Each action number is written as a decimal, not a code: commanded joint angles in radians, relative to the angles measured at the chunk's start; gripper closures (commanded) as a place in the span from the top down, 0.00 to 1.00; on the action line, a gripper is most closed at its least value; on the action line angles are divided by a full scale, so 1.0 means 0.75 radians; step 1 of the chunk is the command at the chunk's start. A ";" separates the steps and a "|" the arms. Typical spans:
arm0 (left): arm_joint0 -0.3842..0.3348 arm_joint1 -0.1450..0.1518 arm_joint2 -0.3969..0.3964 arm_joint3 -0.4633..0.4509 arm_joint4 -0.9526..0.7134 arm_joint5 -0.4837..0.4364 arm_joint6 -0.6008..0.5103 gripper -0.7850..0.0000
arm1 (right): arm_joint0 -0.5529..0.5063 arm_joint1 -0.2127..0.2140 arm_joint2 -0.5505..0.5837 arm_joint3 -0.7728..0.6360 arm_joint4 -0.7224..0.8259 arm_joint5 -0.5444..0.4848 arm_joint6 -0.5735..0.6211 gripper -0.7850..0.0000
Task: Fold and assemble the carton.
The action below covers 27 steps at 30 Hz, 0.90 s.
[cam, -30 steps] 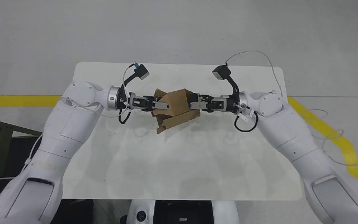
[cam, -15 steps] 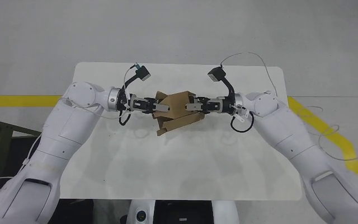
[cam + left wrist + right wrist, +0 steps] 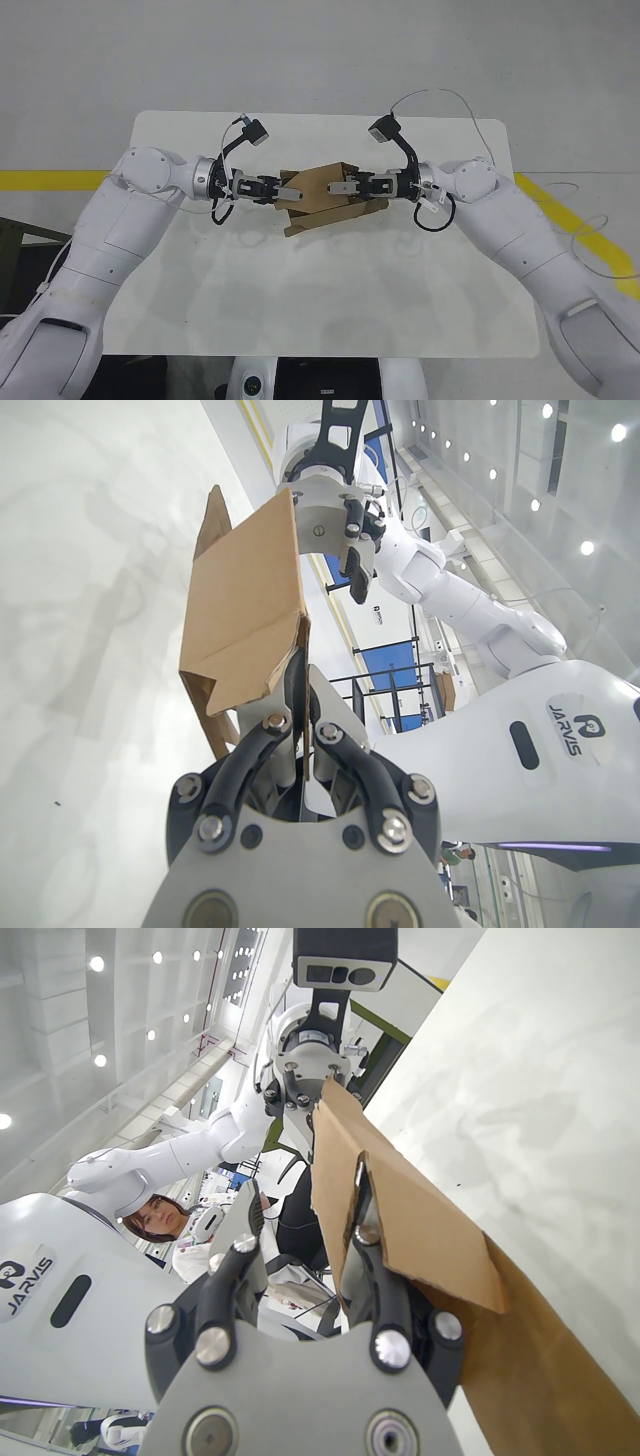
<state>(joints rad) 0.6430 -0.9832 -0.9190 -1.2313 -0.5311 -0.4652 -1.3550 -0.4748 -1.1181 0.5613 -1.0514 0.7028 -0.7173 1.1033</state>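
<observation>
Where the two arms meet over the middle of the smooth white bench (image 3: 300,300), the carton (image 3: 318,195) is held between them. It is brown cardboard, half folded, with flat panels, sharp creases and loose flaps standing at angles. Some cut edges look ragged. The left gripper (image 3: 300,695) is clamped on a thin flap edge, its metal fingers pressed together on the board. The right gripper (image 3: 305,1183) stands with jaws apart. One finger is tucked behind a folded panel, and the other, with a ribbed black pad, is free in the air. The panel hides most of the tucked finger. Whether the carton's lower edge touches the bench cannot be told, and its inside is out of sight.
</observation>
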 commanded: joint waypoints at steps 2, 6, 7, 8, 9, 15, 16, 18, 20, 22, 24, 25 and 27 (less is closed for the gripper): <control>-0.003 0.003 0.014 -0.006 -0.006 0.000 0.000 0.00 | 0.008 0.002 -0.017 -0.012 0.005 0.008 0.008 0.39; -0.007 0.008 0.030 -0.014 -0.012 0.000 0.000 0.00 | 0.024 -0.001 -0.041 -0.025 0.015 0.020 0.020 0.35; -0.008 0.009 0.034 -0.017 -0.014 0.000 -0.001 0.00 | 0.028 -0.002 -0.045 -0.030 0.020 0.023 0.023 0.35; -0.009 0.010 0.038 -0.019 -0.015 0.000 0.000 0.00 | 0.031 -0.003 -0.051 -0.033 0.022 0.028 0.028 0.35; -0.010 0.012 0.042 -0.021 -0.016 0.000 0.000 0.00 | 0.034 -0.004 -0.057 -0.034 0.023 0.032 0.032 0.34; -0.015 0.021 0.059 -0.027 -0.021 -0.010 0.009 0.00 | 0.045 -0.009 -0.089 -0.021 0.015 0.031 0.031 0.27; -0.016 0.023 0.061 -0.027 -0.022 -0.011 0.011 0.00 | 0.047 -0.009 -0.094 -0.018 0.013 0.029 0.029 0.26; -0.018 0.026 0.065 -0.027 -0.026 -0.014 0.014 0.00 | 0.049 -0.010 -0.104 -0.012 0.013 0.026 0.026 0.22; -0.020 0.029 0.068 -0.028 -0.029 -0.015 0.015 0.00 | 0.052 -0.011 -0.111 -0.008 0.015 0.022 0.022 0.17; -0.021 0.033 0.071 -0.028 -0.032 -0.016 0.016 0.00 | 0.054 -0.012 -0.118 -0.003 0.018 0.019 0.019 0.07; -0.023 0.036 0.075 -0.028 -0.035 -0.018 0.018 0.00 | 0.054 -0.013 -0.126 0.000 0.020 0.015 0.015 0.00; -0.024 0.038 0.077 -0.028 -0.035 -0.018 0.018 0.00 | 0.054 -0.014 -0.130 0.003 0.021 0.013 0.013 0.00; -0.025 0.041 0.082 -0.029 -0.037 -0.018 0.018 0.00 | 0.055 -0.016 -0.138 0.009 0.022 0.008 0.008 0.00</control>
<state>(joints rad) 0.6249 -0.9538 -0.8594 -1.2531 -0.5580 -0.4791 -1.3412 -0.4339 -1.1293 0.4608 -1.0475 0.7187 -0.7095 1.1110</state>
